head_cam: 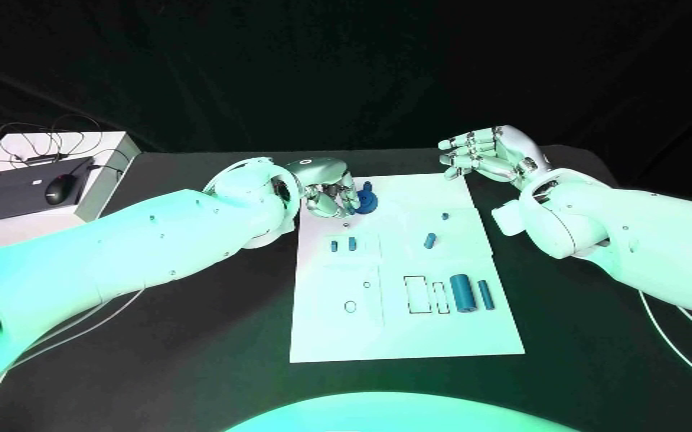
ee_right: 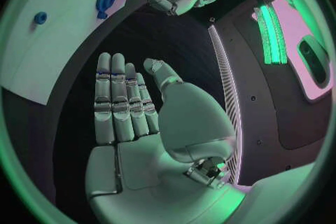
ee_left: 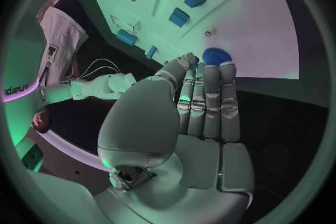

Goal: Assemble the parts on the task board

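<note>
Black table (head_cam: 216, 332) surrounds task board (head_cam: 389, 322); left hand (head_cam: 326, 189) at its edge, pinching a small blue piece, right hand (head_cam: 490, 152) off it, empty, fingers apart.

The head view looks steeply down from above onto the counter (head_cam: 173, 352), with the task board (head_cam: 404, 332) in the middle and both arms coming in from the sides. Each wrist view sits close behind its own palm: the left hand (ee_left: 189, 123) faces the board (ee_left: 259, 28), the right hand (ee_right: 140, 117) faces over the counter (ee_right: 175, 39). All three share the board's far corner.
</note>
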Robot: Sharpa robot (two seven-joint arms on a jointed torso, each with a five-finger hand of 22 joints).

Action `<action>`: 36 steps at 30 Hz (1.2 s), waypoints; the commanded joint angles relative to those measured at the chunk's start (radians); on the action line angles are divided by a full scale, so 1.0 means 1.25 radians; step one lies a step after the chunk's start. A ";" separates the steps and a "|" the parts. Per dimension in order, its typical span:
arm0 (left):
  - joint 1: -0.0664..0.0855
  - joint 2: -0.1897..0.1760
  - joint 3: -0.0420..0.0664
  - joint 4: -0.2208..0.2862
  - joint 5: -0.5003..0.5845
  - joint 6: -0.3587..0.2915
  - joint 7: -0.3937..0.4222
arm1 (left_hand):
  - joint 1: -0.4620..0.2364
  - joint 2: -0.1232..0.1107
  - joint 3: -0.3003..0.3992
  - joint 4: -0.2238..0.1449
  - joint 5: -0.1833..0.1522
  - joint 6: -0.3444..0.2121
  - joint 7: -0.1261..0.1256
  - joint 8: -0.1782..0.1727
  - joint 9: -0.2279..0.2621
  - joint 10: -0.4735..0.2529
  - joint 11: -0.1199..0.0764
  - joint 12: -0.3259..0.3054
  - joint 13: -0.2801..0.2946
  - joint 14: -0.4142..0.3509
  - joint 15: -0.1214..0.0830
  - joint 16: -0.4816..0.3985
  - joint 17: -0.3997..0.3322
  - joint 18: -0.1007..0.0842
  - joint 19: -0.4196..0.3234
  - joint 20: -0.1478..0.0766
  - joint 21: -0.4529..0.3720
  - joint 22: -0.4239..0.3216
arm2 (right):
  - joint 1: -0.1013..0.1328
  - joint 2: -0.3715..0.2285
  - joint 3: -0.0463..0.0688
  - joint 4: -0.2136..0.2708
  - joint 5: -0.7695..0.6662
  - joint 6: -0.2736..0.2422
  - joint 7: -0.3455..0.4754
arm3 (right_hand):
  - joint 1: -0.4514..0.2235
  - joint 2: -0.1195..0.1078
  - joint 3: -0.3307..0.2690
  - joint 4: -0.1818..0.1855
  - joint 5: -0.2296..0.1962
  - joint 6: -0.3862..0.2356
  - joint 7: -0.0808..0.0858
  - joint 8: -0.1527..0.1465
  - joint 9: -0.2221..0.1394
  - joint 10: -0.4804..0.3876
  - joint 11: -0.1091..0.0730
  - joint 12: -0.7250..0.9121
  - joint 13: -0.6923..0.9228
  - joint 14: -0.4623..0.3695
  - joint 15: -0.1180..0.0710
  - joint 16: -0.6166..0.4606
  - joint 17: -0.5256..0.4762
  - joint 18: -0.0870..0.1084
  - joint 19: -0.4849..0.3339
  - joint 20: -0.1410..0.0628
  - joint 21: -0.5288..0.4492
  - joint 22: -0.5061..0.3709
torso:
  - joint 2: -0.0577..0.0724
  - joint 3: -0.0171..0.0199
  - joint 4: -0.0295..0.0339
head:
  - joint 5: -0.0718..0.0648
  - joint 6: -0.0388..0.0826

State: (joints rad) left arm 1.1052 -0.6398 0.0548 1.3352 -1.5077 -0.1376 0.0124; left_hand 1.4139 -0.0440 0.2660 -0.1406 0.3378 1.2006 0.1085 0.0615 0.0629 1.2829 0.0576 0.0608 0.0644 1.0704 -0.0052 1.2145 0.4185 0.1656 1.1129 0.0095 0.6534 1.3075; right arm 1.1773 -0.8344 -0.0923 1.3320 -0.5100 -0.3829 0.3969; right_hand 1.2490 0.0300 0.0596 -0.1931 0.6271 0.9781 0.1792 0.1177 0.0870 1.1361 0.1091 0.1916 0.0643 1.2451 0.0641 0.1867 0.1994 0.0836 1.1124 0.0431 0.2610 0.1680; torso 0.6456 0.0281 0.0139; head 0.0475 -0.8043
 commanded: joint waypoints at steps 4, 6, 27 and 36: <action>-0.001 -0.007 -0.001 -0.001 -0.010 0.015 -0.012 | -0.001 -0.007 -0.006 0.006 -0.001 0.002 0.004 0.000 0.001 0.001 0.002 0.001 -0.001 0.003 0.004 -0.003 0.003 0.003 -0.004 0.000 0.000 0.011 | 0.000 -0.001 0.000 0.002 -0.001 0.005 0.008 | 0.002 0.004 -0.003 0.002 0.004 0.000 0.005 -0.004 -0.001 0.003 0.000 -0.004 -0.001 0.003 -0.001 -0.004 -0.001 -0.010 -0.006 0.002 0.004 0.001 | 0.001 -0.0004 -0.0001 | 0.001 0.000; -0.005 -0.009 -0.002 -0.002 -0.019 0.005 -0.009 | 0.003 -0.009 -0.007 0.009 0.000 0.004 0.004 0.000 0.001 0.004 0.002 0.001 -0.001 0.006 0.003 -0.003 0.005 0.003 -0.001 -0.001 -0.001 0.010 | 0.000 -0.001 0.000 0.002 -0.001 0.005 0.008 | 0.002 0.004 -0.003 0.002 0.004 0.000 0.005 -0.004 -0.001 0.003 0.000 -0.004 -0.001 0.003 -0.001 -0.004 -0.001 -0.010 -0.006 0.002 0.004 0.001 | 0.001 -0.0003 -0.0003 | 0.000 -0.001; -0.033 0.001 -0.011 -0.025 -0.061 0.007 -0.018 | 0.004 -0.013 -0.005 0.012 0.000 -0.001 0.006 0.000 0.001 0.000 0.003 0.001 -0.001 0.006 0.004 -0.006 0.007 0.003 0.000 -0.001 -0.003 0.010 | 0.000 -0.003 0.000 0.004 -0.001 0.004 0.008 | 0.002 0.003 0.000 0.004 0.005 0.000 0.005 -0.004 -0.001 0.003 0.000 -0.004 -0.001 0.003 -0.001 -0.004 -0.001 -0.010 -0.007 0.002 0.005 0.003 | 0.001 0.0001 -0.0005 | -0.001 -0.005; -0.034 0.010 -0.016 -0.028 -0.064 -0.008 -0.018 | 0.005 -0.013 -0.005 0.014 0.000 -0.003 0.006 0.000 0.001 -0.001 0.004 0.002 0.000 0.005 0.004 -0.005 0.008 0.003 0.000 -0.001 -0.004 0.010 | 0.000 -0.002 0.000 0.004 -0.001 0.005 0.008 | 0.002 0.003 0.000 0.004 0.005 0.000 0.005 -0.004 -0.001 0.003 0.000 -0.004 -0.001 0.003 -0.001 -0.004 -0.001 -0.010 -0.007 0.002 0.005 0.003 | 0.001 -0.0002 -0.0010 | 0.000 -0.004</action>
State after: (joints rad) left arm 1.0648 -0.6303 0.0370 1.2998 -1.5748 -0.1420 -0.0090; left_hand 1.4222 -0.0522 0.2609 -0.1294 0.3377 1.1991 0.1141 0.0591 0.0638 1.2829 0.0575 0.0609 0.0641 1.0739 -0.0015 1.2107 0.4282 0.1603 1.1129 0.0095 0.6534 1.3074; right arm 1.1773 -0.8371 -0.0923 1.3356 -0.5103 -0.3830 0.3968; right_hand 1.2490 0.0300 0.0596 -0.1931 0.6271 0.9792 0.1780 0.1178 0.0870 1.1361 0.1092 0.1916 0.0643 1.2451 0.0641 0.1867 0.1994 0.0837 1.1087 0.0469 0.2610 0.1704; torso 0.6465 0.0278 0.0128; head 0.0466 -0.8091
